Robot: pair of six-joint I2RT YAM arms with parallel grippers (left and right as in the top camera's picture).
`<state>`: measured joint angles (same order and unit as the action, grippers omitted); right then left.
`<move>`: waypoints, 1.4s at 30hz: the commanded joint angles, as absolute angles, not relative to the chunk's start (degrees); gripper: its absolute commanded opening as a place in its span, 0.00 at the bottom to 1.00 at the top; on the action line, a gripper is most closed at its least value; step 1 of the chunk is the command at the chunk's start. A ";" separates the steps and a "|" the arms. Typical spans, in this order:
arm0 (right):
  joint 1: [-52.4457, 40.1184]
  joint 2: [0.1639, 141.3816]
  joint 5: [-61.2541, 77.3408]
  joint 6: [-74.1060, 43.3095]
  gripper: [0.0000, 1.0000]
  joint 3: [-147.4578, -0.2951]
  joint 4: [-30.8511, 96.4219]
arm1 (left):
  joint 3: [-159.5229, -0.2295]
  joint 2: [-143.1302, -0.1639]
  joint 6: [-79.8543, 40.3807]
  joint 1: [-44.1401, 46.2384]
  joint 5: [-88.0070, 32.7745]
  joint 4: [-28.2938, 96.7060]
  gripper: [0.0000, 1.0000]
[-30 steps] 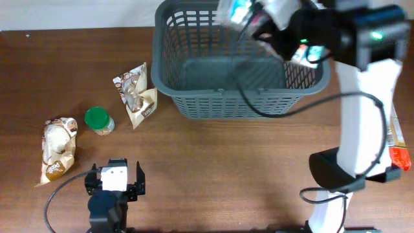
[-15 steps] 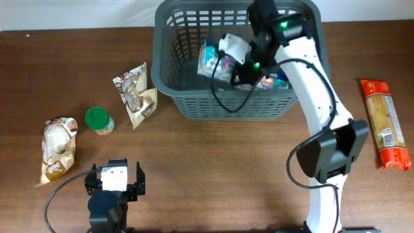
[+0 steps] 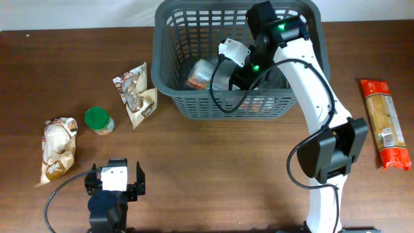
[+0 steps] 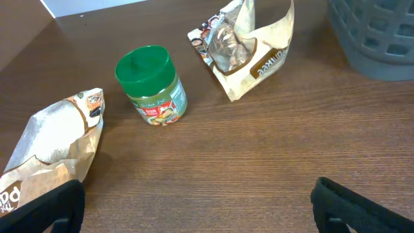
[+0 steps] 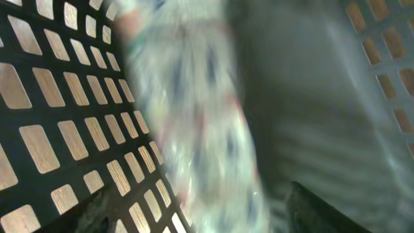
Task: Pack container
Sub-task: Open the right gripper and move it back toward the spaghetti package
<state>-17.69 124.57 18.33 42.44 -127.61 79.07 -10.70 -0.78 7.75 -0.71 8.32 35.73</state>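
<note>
Right arm is deep inside the container (image 3: pixel 213 107), the big dark grey slotted basket at the far edge of the tabletop (image 3: pixel 226 168). From the wrist camera the lattice wall (image 5: pixel 58 129) fills the left side and a pale, printed packet (image 5: pixel 194 129) is smeared right across the middle, too blurred to read. The right pincer (image 5: pixel 210 207) shows only as two dark shapes at the bottom corners with that packet between them. Gripped or loose? The pincer is opening, letting it go. From overhead, the same blur sits in the basket's left half (image 3: pixel 200 74).

Over on the near side, the left pincer (image 4: pixel 197 194) is spread wide above bare wood, nothing in it. Ahead of it stands a green-lidded jar (image 4: pixel 151 84), upright. A brown snack bag (image 4: pixel 249 45) lies beyond the jar towards the basket, and a second paper bag (image 4: pixel 52 142) lies off to the left. Far right, well apart from everything, an orange pasta packet (image 3: pixel 383 123) lies flat.
</note>
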 commanded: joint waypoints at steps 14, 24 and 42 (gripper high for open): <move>-15.38 122.89 3.70 16.32 0.99 -158.85 82.30 | -10.48 -0.34 8.69 -0.54 7.68 35.59 0.99; -1.98 122.76 -17.67 1.67 0.99 -173.25 97.34 | -10.48 -0.34 8.69 -0.54 7.68 35.59 0.99; 24.21 122.87 -17.52 -2.33 0.99 -156.97 97.30 | -10.48 -0.34 8.69 -0.54 7.68 35.59 0.99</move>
